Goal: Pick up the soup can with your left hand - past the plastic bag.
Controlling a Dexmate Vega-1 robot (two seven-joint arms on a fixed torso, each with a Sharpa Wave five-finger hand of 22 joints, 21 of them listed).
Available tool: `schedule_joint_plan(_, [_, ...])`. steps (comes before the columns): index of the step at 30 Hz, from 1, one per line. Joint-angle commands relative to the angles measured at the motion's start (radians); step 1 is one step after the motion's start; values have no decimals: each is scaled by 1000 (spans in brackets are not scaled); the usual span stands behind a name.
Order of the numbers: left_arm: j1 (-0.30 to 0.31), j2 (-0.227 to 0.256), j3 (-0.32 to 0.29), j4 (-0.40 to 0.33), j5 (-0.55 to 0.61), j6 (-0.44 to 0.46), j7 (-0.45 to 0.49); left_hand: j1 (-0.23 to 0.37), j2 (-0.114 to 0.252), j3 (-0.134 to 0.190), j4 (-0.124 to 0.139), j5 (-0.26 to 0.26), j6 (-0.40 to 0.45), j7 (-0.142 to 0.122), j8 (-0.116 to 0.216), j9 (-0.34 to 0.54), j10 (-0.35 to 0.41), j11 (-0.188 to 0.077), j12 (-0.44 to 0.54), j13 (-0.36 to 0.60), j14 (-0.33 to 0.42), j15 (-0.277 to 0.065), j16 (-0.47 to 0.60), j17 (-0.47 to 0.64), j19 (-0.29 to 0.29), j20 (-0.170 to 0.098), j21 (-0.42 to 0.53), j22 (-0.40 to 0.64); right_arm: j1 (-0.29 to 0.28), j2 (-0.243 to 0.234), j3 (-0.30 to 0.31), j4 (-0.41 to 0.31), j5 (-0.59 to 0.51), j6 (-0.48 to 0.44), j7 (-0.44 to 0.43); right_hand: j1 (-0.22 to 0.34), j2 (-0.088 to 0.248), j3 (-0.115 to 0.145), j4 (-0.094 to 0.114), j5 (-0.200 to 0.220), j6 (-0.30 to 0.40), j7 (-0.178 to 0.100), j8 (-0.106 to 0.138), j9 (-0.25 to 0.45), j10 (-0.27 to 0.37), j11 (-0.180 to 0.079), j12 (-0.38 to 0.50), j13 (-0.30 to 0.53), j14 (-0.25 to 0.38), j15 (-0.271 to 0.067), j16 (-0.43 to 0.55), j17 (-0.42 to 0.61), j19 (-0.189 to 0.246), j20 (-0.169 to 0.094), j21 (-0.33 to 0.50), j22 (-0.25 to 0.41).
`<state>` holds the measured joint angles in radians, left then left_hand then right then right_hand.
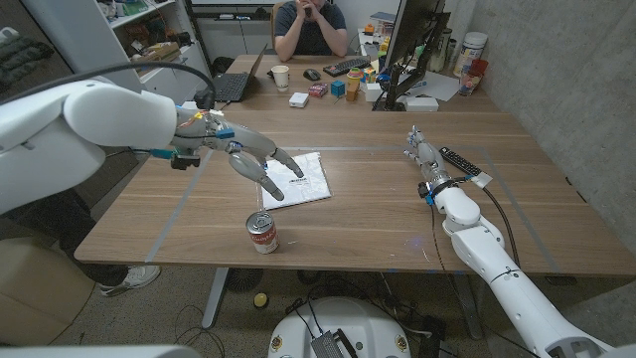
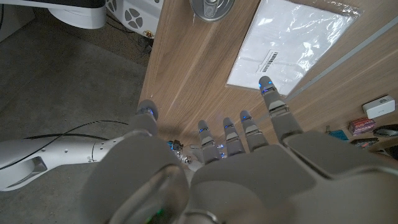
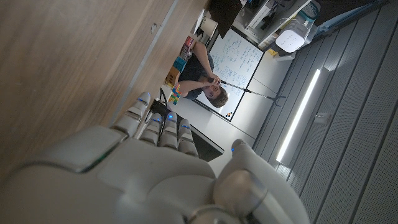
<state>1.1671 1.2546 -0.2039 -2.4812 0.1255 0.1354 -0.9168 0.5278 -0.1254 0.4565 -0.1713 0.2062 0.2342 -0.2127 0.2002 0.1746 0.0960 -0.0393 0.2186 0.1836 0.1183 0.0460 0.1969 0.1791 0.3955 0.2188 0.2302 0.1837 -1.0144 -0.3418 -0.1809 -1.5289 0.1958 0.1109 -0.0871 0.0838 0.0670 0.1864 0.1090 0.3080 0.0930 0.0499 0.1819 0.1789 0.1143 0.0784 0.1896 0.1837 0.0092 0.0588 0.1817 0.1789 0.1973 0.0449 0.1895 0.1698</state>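
Observation:
The soup can, red and white with a silver lid, stands upright near the table's front edge; its lid also shows in the left wrist view. A flat clear plastic bag holding a white sheet lies just behind it, seen too as the bag in the left wrist view. My left hand hovers above the bag's left side, fingers spread and reaching toward the can, holding nothing. My right hand stands far to the right over the table, fingers extended, empty.
A black remote lies beside my right wrist. At the table's far end sit a laptop, a paper cup, small boxes and a monitor, with a person seated behind.

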Motion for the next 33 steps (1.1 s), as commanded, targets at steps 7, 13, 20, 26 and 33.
schedule_joint_plan(7, [-52,80,120,-43,62,99,23,39,2,7,-4,-5,20,4,2,6,8,-2,-3,5,11,-5,3,4,16,-2,5,4,23,-27,-15,-51,-45,-37,-33,0,-9,-4,-1,4,0,-1,9,2,7,-5,5,4,3,4,8,4,2,2,7,4])
schedule_joint_plan(13, [-165,129,273,-42,60,135,33,52,5,8,-2,-8,17,8,-1,6,7,1,-4,5,13,-5,3,4,18,-1,4,4,28,-32,-22,-65,-61,-30,-54,-1,-9,-5,0,4,0,-2,9,2,7,-4,5,4,2,6,8,4,1,3,7,4])
schedule_joint_plan(20, [-273,150,432,-49,106,174,21,67,9,8,0,-12,13,7,-4,6,3,-1,-7,5,11,-5,0,4,17,-1,0,4,32,-40,-33,-76,-67,-47,-60,-2,-10,-7,0,5,1,-1,9,2,7,-4,5,4,2,6,8,5,1,3,7,4])
schedule_joint_plan(26, [-320,153,496,-47,115,185,7,81,11,7,1,-15,12,3,-6,6,2,-3,-8,5,11,-10,-1,4,14,-1,-4,3,36,-44,-40,-80,-69,-56,-63,-2,-10,-8,0,5,2,-2,9,2,9,-6,5,4,1,8,7,5,0,3,6,4])
schedule_joint_plan(33, [-364,136,572,-43,139,204,-38,101,10,5,1,-17,-14,1,-16,6,-14,-1,-14,5,2,-3,-6,5,7,-1,-10,3,40,-49,-42,-74,-67,-57,-60,-3,-10,-9,0,5,4,0,9,2,9,-7,5,4,0,9,7,5,-2,5,5,4])
